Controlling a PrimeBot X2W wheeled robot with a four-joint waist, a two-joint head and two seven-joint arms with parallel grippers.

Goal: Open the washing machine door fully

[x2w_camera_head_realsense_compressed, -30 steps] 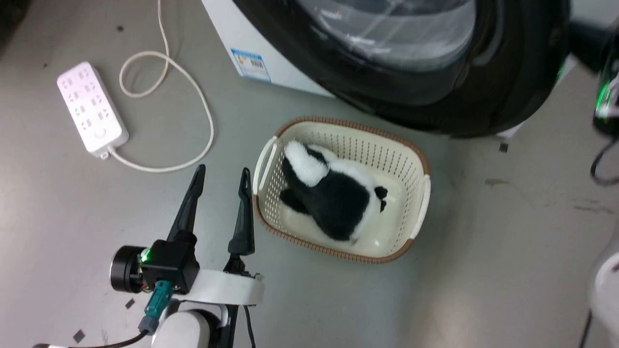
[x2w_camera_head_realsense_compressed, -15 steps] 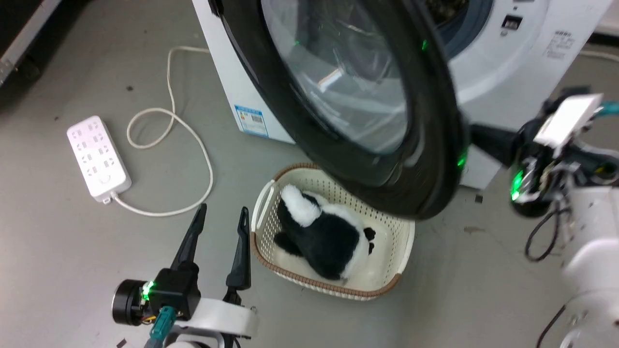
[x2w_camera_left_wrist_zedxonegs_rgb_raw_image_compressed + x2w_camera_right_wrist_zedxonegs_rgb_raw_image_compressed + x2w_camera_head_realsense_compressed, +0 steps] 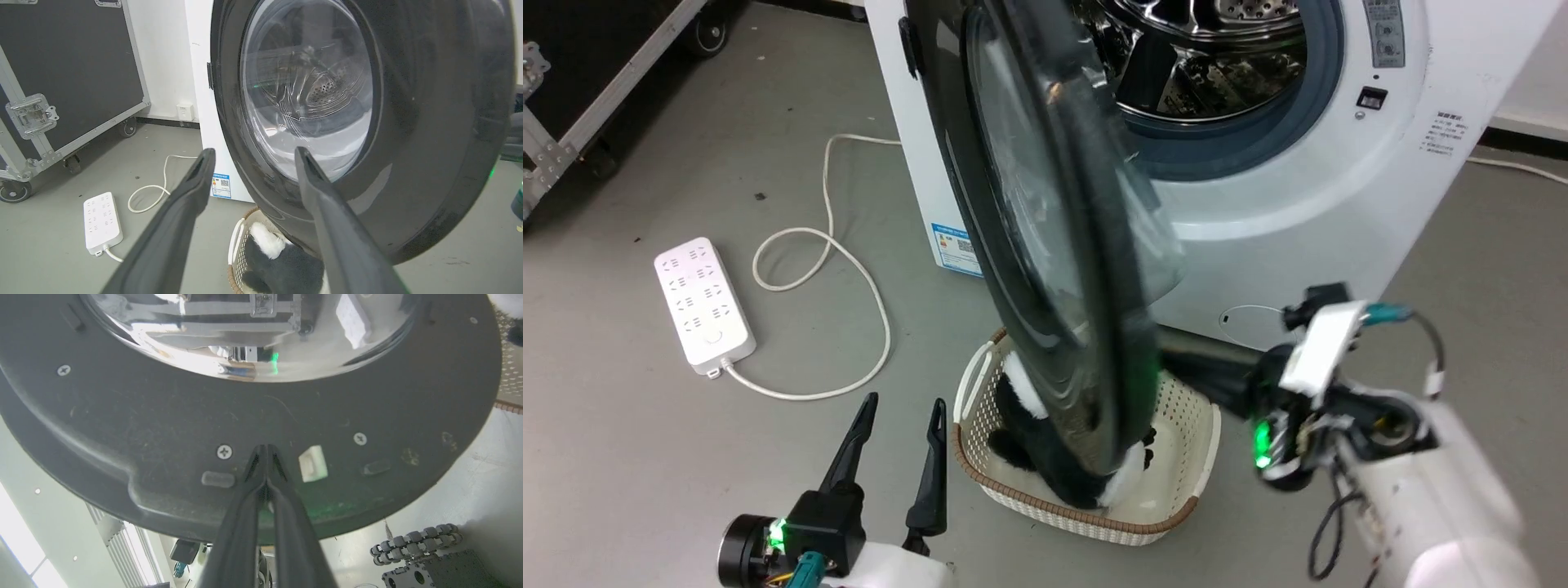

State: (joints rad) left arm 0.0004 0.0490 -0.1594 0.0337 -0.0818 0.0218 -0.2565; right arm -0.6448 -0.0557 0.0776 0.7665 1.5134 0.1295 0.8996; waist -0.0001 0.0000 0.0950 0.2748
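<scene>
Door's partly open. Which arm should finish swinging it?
Probably right. The right gripper, shut, has its tips against the inner face of the washing machine door; the left gripper is open, apart from it, beside the basket.

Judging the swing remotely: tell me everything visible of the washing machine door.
The washing machine door is round and glossy, with a black rim and a bulging clear glass centre. It stands partly open, hinged at the head view's left, nearly edge-on there. The right gripper, fingers shut, seems to press its matt, screw-studded inner face.
</scene>
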